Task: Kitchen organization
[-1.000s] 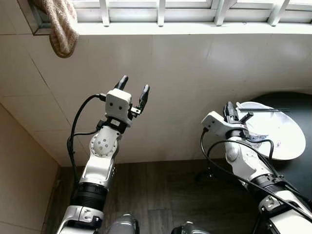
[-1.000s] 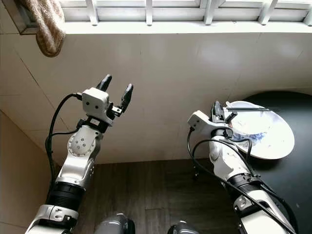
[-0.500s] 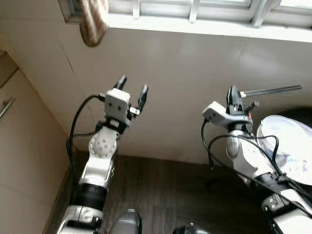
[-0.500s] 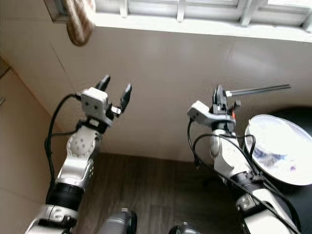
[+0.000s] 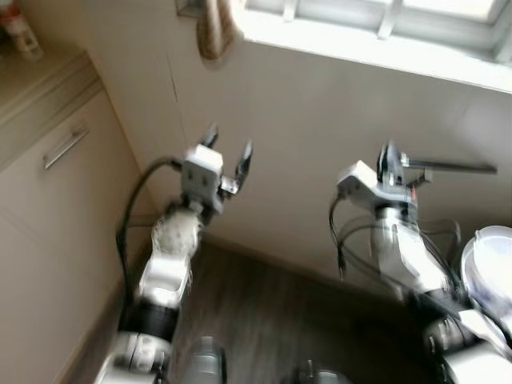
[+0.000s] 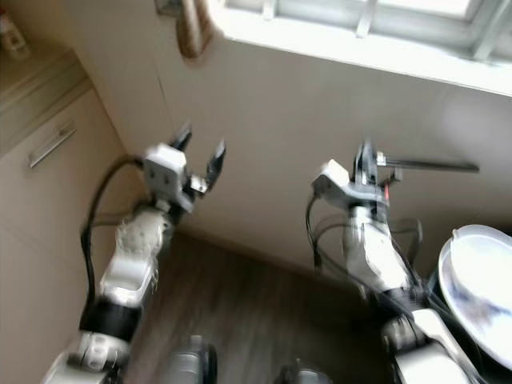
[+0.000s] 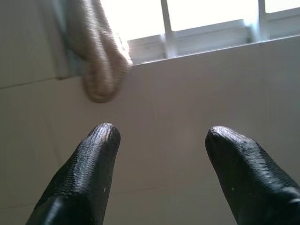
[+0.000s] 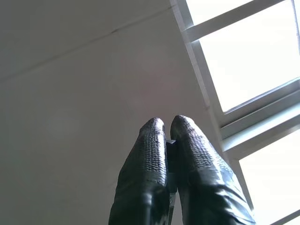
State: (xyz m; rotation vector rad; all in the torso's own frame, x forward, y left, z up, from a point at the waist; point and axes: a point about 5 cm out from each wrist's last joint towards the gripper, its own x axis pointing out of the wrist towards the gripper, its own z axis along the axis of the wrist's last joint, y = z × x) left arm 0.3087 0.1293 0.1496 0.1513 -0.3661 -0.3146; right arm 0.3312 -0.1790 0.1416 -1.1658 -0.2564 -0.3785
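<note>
My right gripper (image 5: 390, 154) is raised in front of the tiled wall and is shut on thin dark chopsticks (image 5: 448, 166) that stick out level toward the right. In the right wrist view its fingertips (image 8: 154, 129) press together on a thin dark piece. A white plate (image 6: 480, 288) lies low at the far right, below and to the right of that gripper. My left gripper (image 5: 230, 144) is held up at the left, open, with nothing between its fingers (image 7: 96, 154). The eye views are blurred.
A beige towel (image 5: 216, 32) hangs from the window sill at the upper left, ahead of my left gripper. A beige cabinet (image 5: 40, 208) with a bar handle (image 5: 66, 144) stands at the left, a small bottle (image 5: 20, 36) on top. Dark wood floor lies below.
My right gripper lifted the chopsticks off the plate and holds them up. The camera has swung left, so the cabinet came into view and the plate slid to the right edge.
</note>
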